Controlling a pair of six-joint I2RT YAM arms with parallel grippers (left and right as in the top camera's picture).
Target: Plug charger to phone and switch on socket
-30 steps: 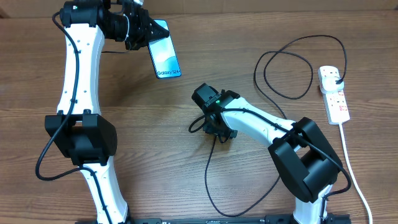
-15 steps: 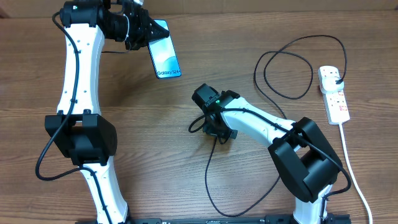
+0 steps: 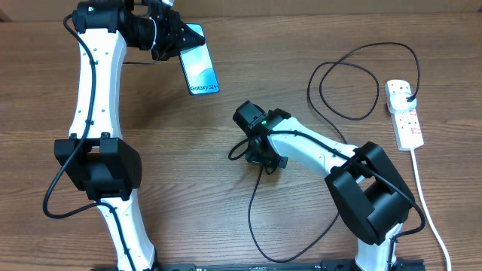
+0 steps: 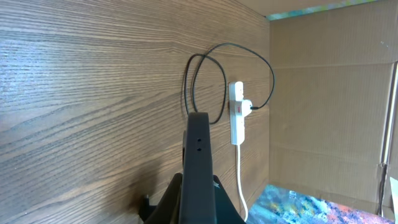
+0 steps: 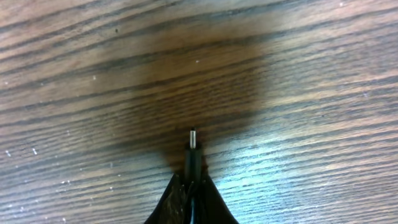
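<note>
Left gripper (image 3: 167,39): closing tight on the phone (image 3: 199,69) at its top end; rigid, probably slippery.
Right gripper (image 5: 191,190): pinching the charger (image 5: 193,158) just behind its tip, well apart from the phone; light, likely trailing limp.

We log as undetermined: switch positions on the socket (image 3: 405,113), too small; top end of the phone (image 3: 199,69), covered by the left gripper (image 3: 178,41); fingers of the right gripper (image 5: 191,202) around the charger (image 5: 193,165), cut off at the lower edge.
</note>
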